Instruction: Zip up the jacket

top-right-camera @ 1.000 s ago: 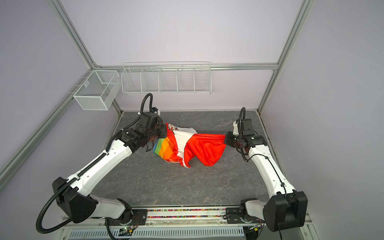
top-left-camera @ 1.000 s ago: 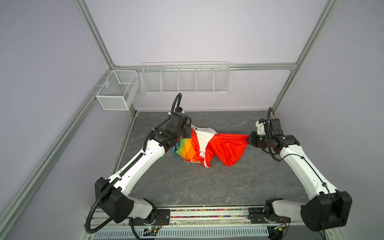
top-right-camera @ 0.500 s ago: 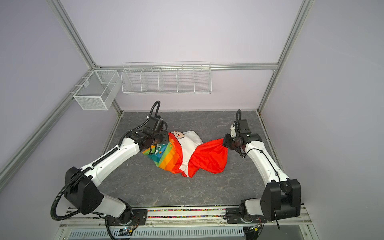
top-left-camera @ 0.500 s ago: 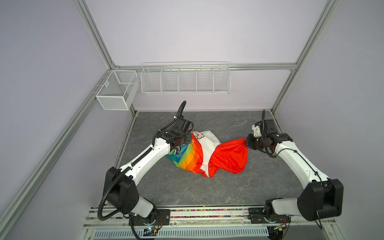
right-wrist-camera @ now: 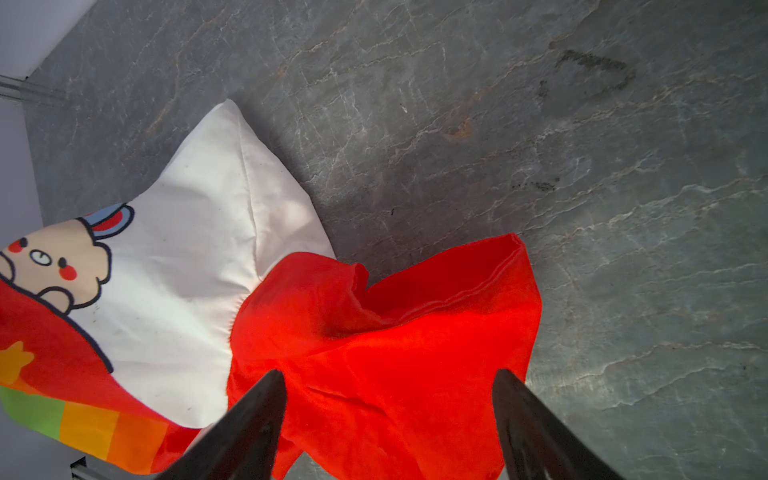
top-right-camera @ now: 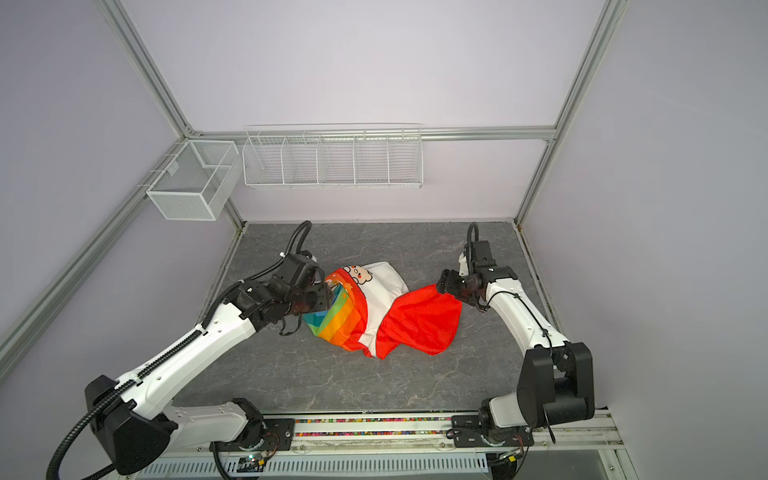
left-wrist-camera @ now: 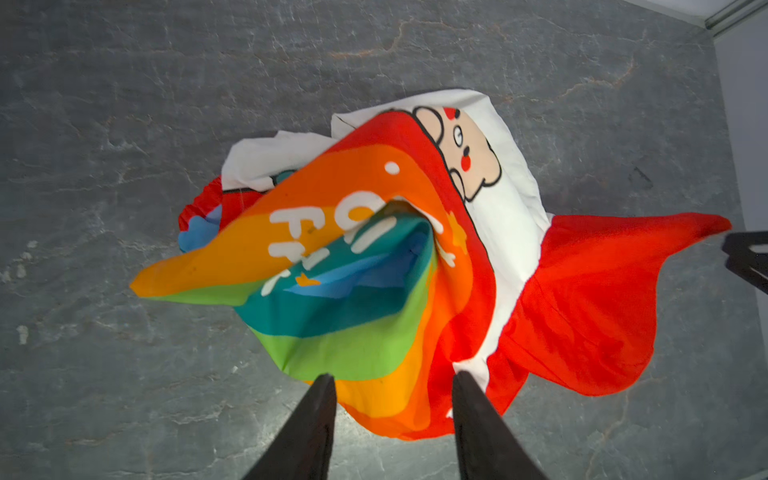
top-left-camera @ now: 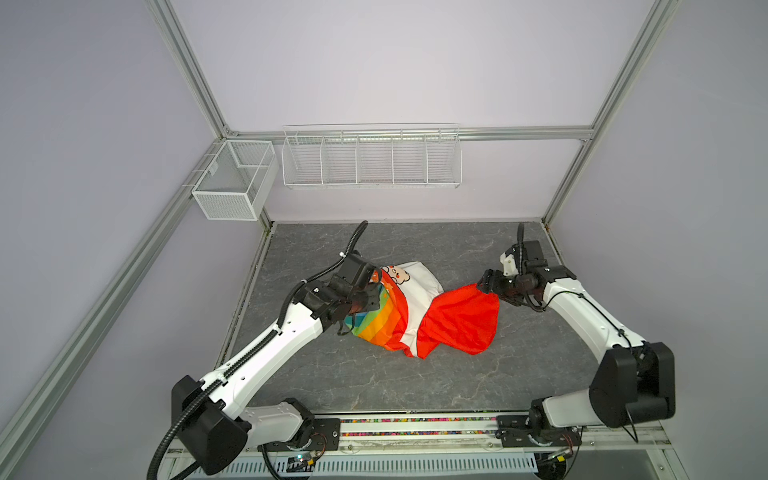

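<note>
"Jacket (top-left-camera: pixel 419 309) — entry one. Location?"

"Crumpled in a heap on the grey table (top-left-camera: pixel 374 386), lying between the two grippers in both top views. Rainbow stripes (top-left-camera: pixel 376 328) sit close against the tips of the left gripper (top-left-camera: pixel 373 298). The red hood (top-left-camera: pixel 461 320) spreads out toward the right gripper (top-left-camera: pixel 485 286). White lining (top-left-camera: pixel 417 286) with a cartoon bear (left-wrist-camera: pixel 465 153) shows on the side of the heap away from both arm bases."

"Entry two: left gripper. Opening?"

"Jaws parted, a moderate gap. In the left wrist view its black fingers (left-wrist-camera: pixel 316 415) stand apart, with green and orange stripes of the jacket just ahead of the tips and an orange fold showing in the gap. No pinch on the cloth. Whether a tip brushes it: cannot tell."

"Entry three: right gripper?"

"Jaws spread wide — wider than the left pair. In the right wrist view the hood fills the space between its fingers (right-wrist-camera: pixel 257 415) and runs on ahead of them, loose, with nothing clamped. In both top views one peak of the hood points up at the tips; contact there is not legible."

"Markings?"

"White lettering (left-wrist-camera: pixel 291 232) across the orange stripe, creased, straight ahead of the left gripper. The bear print lies beyond it, off to one side."
</note>
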